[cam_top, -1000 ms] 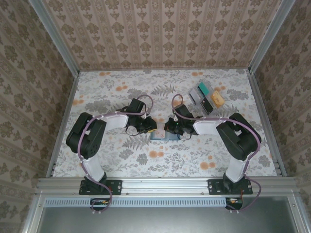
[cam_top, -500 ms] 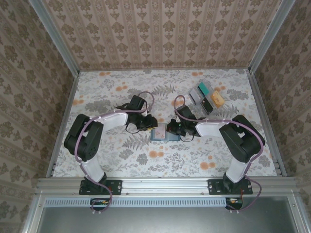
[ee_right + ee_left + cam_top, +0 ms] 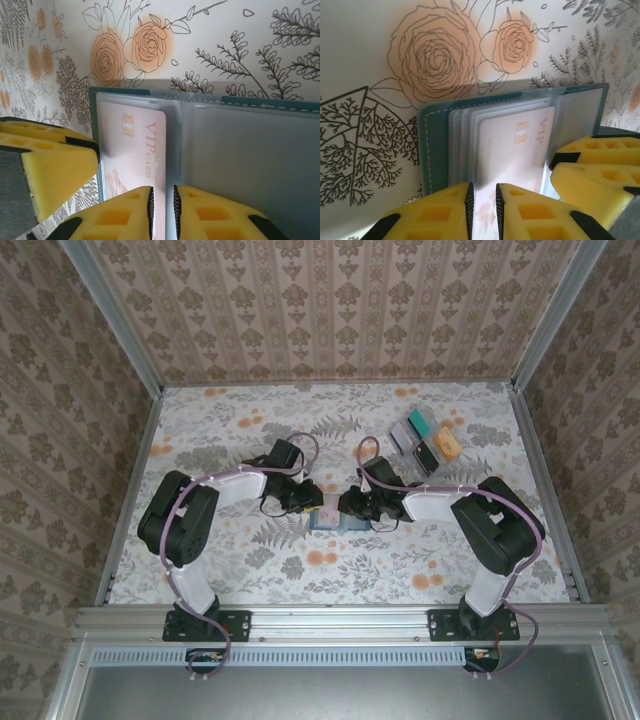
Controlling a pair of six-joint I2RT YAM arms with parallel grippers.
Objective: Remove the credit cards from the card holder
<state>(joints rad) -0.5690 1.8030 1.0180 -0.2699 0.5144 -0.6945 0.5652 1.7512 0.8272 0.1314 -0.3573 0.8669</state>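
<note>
Here we find both arms bent inward, their tips meeting over the card holder. It lies open and flat on the flowered table, roughly midway between the two arms. The left gripper sits at the holder's left edge and the right gripper over its middle, the two close together and facing each other.

From the left wrist we look along the yellow fingers onto the slate-blue panel, with its stack of clear sleeves. A pale credit card marked VIP lies in them, chip showing. The left gripper's fingers are drawn close, with only a thin slit between them. The lower end of the card and its sleeve runs toward that slit, but we cannot tell whether anything is pinched there. The right gripper's foam tips press in at the right, just beside the card.

From the right wrist the same card lies in the left panel, its long edge running straight down to the narrow gap of the right gripper. Those fingers are also nearly together, and again we cannot tell whether they grip the card or merely straddle it. The left gripper's foam touches the holder's left rim.

Far back on the right, well apart from the holder, lies a cluster of loose cards in teal, grey and orange
</note>
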